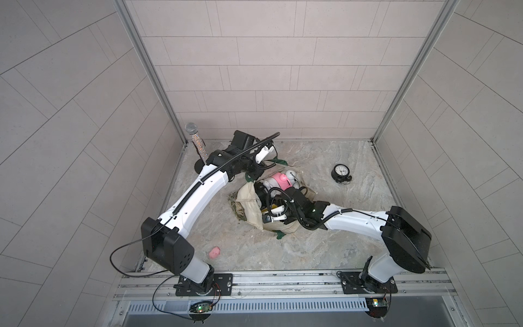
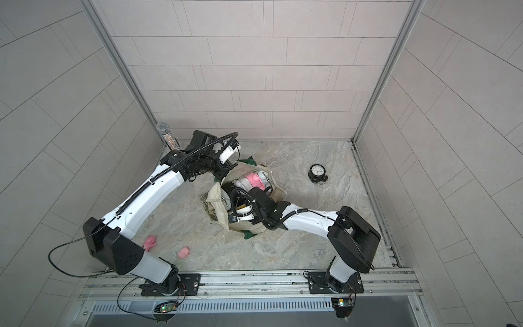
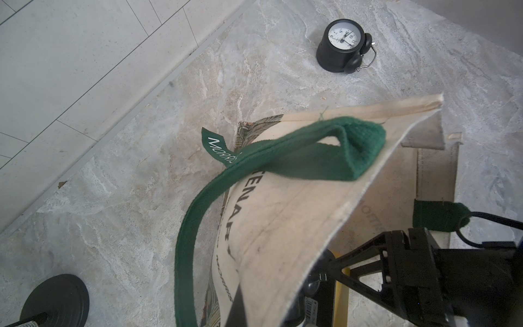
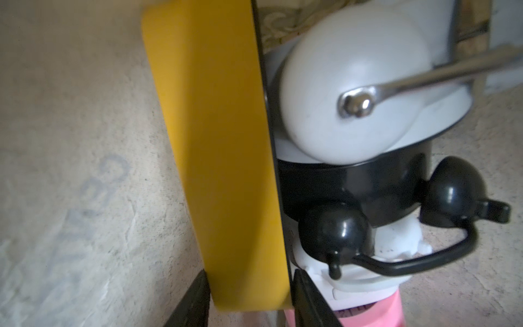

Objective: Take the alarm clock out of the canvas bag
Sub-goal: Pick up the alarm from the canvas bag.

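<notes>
The cream canvas bag (image 1: 250, 203) (image 2: 216, 203) (image 3: 283, 212) with green handles lies mid-table, its mouth held up. My left gripper (image 1: 254, 172) (image 3: 254, 311) is shut on the bag's rim. My right gripper (image 1: 268, 209) (image 4: 250, 283) reaches inside the bag, its jaws pressed on both sides of a yellow slab (image 4: 220, 155) with a black front edge. Beside the slab in the bag lie a white alarm clock (image 4: 353, 93), a black one (image 4: 368, 192) and a pink one (image 1: 278, 179). Another black alarm clock (image 1: 341, 172) (image 2: 317, 172) (image 3: 343, 45) stands outside on the table, back right.
A glittery microphone (image 1: 195, 138) (image 2: 167, 136) stands on a round base (image 3: 56, 300) in the back left corner. Pink toys (image 1: 214, 252) (image 2: 150, 243) lie near the front left. Tiled walls close the table on three sides.
</notes>
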`<state>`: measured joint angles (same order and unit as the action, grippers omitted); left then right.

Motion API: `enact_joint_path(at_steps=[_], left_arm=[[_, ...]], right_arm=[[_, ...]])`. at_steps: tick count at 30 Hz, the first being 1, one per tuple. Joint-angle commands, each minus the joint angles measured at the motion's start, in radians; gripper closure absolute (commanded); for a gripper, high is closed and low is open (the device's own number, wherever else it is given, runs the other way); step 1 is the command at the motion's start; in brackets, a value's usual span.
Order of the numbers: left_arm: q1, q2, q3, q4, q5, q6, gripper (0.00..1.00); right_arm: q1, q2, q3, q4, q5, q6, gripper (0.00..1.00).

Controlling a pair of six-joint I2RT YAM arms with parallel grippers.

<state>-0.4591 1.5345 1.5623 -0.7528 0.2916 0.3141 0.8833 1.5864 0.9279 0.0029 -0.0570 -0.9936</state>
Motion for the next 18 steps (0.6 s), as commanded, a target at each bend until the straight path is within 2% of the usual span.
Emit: enact_joint_path(at_steps=[1, 10, 18], left_arm=[[-0.01, -0.066, 0.022, 0.139, 0.052, 0.004, 1.0], [-0.009, -0.053, 0.046, 0.119, 0.077, -0.023, 1.0], [-0.009, -0.05, 0.053, 0.115, 0.092, -0.029, 1.0]], right_arm=[[0.003, 0.009, 0.025, -0.038, -0.059, -0.009, 0.56], [0.003, 0.003, 0.044, -0.054, -0.11, -0.062, 0.56], [0.008, 0.027, 0.043, -0.002, -0.102, -0.067, 0.49]])
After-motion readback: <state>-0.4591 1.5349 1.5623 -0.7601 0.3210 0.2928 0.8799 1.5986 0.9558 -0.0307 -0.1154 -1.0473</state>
